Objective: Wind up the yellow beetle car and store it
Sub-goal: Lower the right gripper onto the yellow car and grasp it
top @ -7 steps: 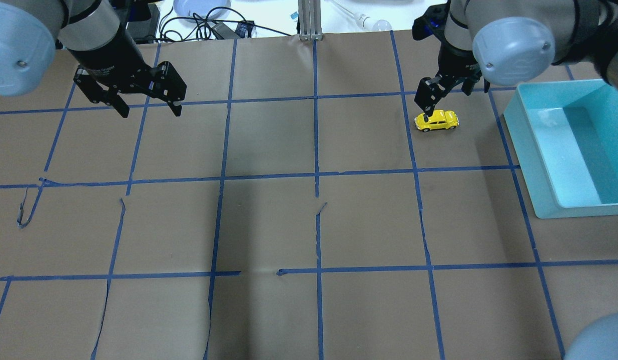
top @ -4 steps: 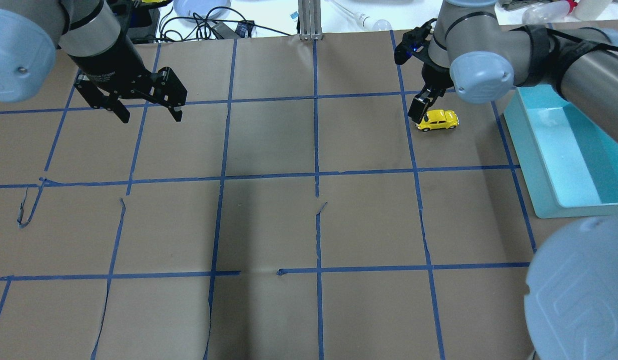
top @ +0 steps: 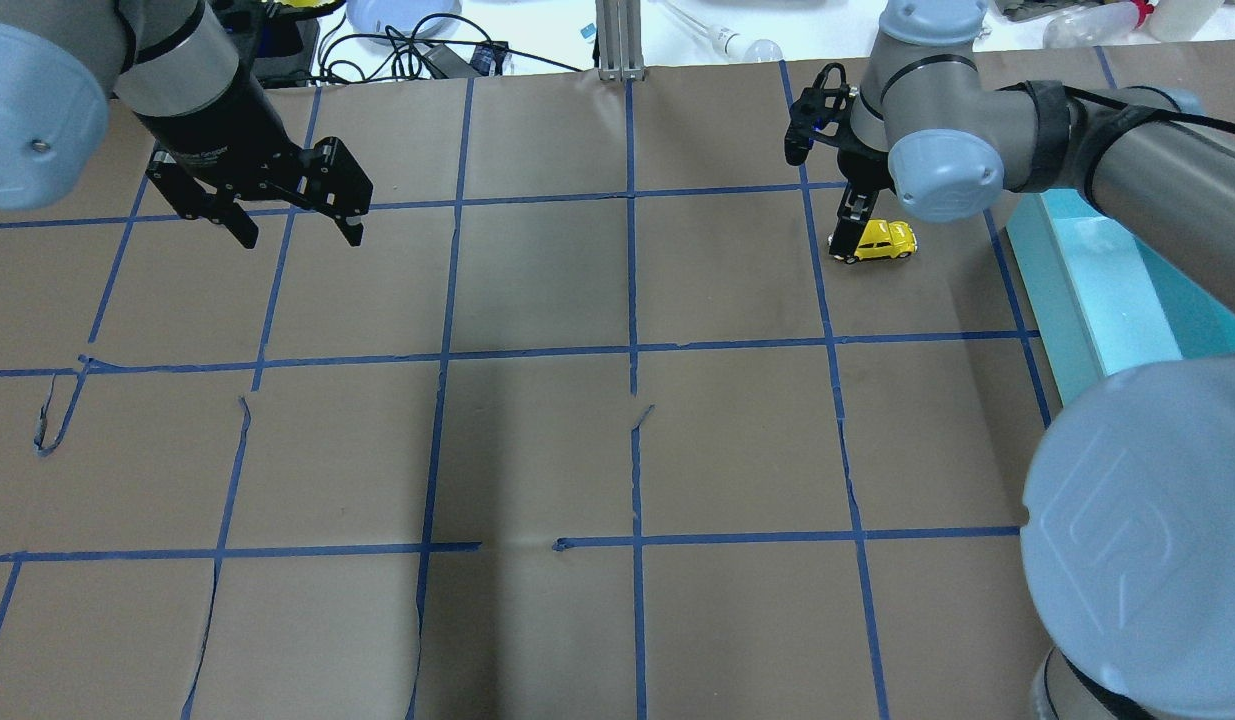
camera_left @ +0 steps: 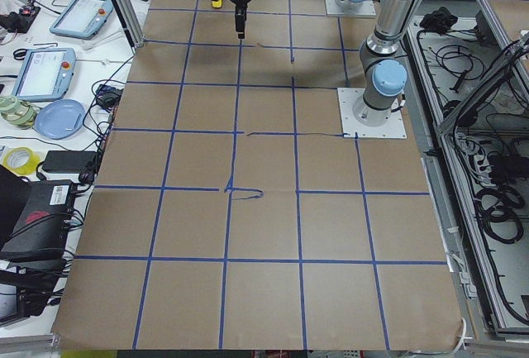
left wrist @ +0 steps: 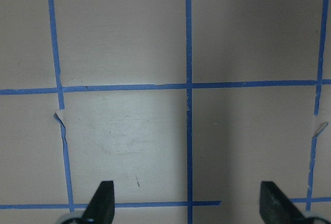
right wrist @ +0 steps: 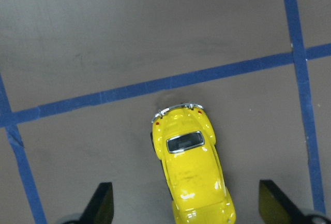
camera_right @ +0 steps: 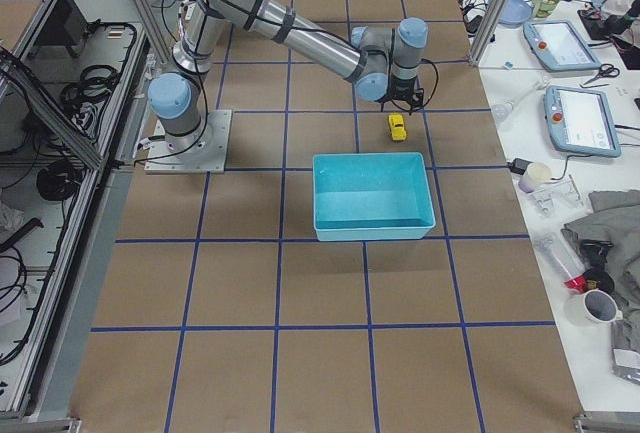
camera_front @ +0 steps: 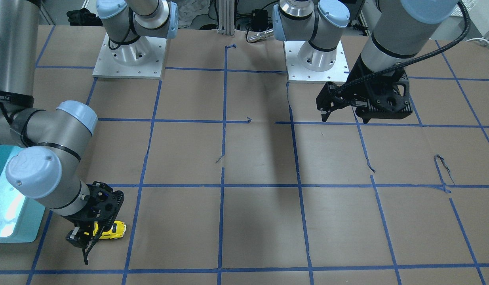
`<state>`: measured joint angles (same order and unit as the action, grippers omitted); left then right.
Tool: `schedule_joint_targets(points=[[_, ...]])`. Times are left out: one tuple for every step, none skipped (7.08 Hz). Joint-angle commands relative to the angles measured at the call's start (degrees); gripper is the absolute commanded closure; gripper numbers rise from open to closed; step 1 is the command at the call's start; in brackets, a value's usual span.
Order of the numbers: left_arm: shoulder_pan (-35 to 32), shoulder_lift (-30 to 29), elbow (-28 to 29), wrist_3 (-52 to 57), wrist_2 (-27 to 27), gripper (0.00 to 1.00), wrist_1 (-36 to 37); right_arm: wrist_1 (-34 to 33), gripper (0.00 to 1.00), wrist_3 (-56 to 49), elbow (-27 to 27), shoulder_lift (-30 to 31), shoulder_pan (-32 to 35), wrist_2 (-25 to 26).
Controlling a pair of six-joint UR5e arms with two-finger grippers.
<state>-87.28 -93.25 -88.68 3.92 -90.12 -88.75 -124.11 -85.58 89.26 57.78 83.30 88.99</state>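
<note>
Right gripper (right wrist: 189,208) poised over the yellow beetle car (right wrist: 194,177), seen from the right wrist camera: the two fingertips (right wrist: 101,203) stand spread wide at either side of the toy, with a band of bare paper between each tip and the car's flanks, so that nothing is gripped. The car stands on its wheels on the paper-covered table (top: 537,450), its long axis running between the fingers, and one end lies just short of a blue tape line (right wrist: 155,87). In the overhead view the car (top: 874,240) sits in the far right part of the table, near but apart from the teal bin (top: 1067,300) on its right; one dark finger of the right gripper (top: 845,225) overlaps the car's left end. The front-facing view shows the same gripper (camera_front: 94,233) still above the car (camera_front: 111,230). The left gripper (top: 299,225), fingers likewise spread and holding nothing, hangs above bare paper at the far left, well apart from the car
</note>
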Motion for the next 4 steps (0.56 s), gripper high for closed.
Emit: schedule_joint_targets(points=[[-0.08,0.0,-0.08,0.04,0.12,0.0,-0.1,-2.87,0.01,-2.14,-0.05,-2.58,-1.03,-1.1],[-0.08,0.0,-0.17,0.04,0.12,0.0,-0.02,-3.24,0.19,-2.31,-0.05,-2.94,-1.03,-1.18],[-0.08,0.0,-0.52,0.04,0.12,0.0,-0.02,-3.76,0.39,-2.83,0.12,-3.03,-1.03,-1.19],[-0.08,0.09,-0.87,0.04,0.03,0.0,0.16,-3.86,0.55,-2.84,0.21,-3.12,-1.03,-1.19]])
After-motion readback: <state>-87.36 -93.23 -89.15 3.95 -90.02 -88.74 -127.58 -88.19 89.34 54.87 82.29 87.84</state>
